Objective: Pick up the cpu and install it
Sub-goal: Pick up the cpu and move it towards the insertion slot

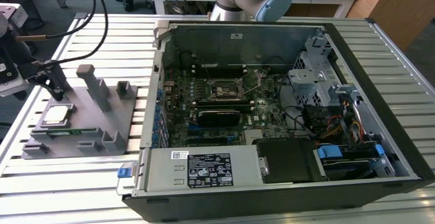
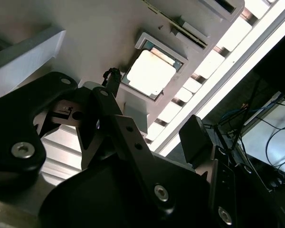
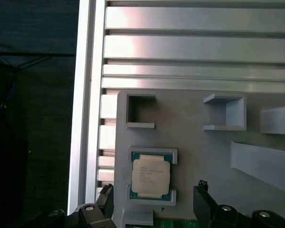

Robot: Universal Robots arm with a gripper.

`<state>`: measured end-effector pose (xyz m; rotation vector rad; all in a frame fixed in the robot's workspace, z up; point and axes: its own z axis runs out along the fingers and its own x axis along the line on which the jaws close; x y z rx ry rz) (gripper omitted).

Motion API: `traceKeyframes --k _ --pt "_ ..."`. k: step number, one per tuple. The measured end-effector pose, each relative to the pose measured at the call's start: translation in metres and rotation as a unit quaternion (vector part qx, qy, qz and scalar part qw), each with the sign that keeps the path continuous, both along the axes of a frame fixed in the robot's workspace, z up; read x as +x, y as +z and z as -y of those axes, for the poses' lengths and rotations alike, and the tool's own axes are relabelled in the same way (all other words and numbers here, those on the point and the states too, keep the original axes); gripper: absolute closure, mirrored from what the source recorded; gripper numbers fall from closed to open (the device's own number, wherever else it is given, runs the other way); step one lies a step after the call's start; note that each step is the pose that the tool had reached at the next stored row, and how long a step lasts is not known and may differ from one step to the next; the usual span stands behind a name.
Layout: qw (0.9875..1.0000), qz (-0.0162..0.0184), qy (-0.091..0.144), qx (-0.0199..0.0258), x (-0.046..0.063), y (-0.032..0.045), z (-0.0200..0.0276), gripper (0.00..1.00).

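The cpu (image 1: pixel 56 114) is a small silver-topped square chip lying flat in a recess of the grey fixture (image 1: pixel 102 107), at the exterior view's left. It also appears in both wrist views (image 3: pixel 151 175) (image 2: pixel 151 72). My gripper (image 1: pixel 54 85) hangs a little above the chip, not touching it. Its jaws are open with nothing held. In the first wrist view the gripper (image 3: pixel 153 188) has one black fingertip (image 3: pixel 107 192) on each side of the chip's recess. The black motherboard socket (image 1: pixel 224 88) sits inside the open computer case (image 1: pixel 380 81).
A green memory stick (image 1: pixel 68 131) lies in a slot of the fixture beside the cpu. Tall grey posts (image 1: pixel 91 84) rise from the fixture close to the gripper. The case walls, drive cage (image 1: pixel 313 79) and power supply (image 1: pixel 204 168) surround the motherboard. The slatted aluminium table (image 1: pixel 75 183) carries everything.
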<state>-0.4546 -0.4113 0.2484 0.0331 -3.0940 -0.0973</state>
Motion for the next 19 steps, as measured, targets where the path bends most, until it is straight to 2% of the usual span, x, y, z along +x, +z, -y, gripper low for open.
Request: traceKeyframes --k 8,11,19 --pt "1.0 0.0 0.001 0.0 0.0 -0.0044 0.0 0.24" --pt "1.0 0.0 0.008 0.0 0.0 -0.0064 0.0 0.24" --pt "0.9999 0.0 0.011 -0.0013 0.0 -0.0184 0.0001 0.24"
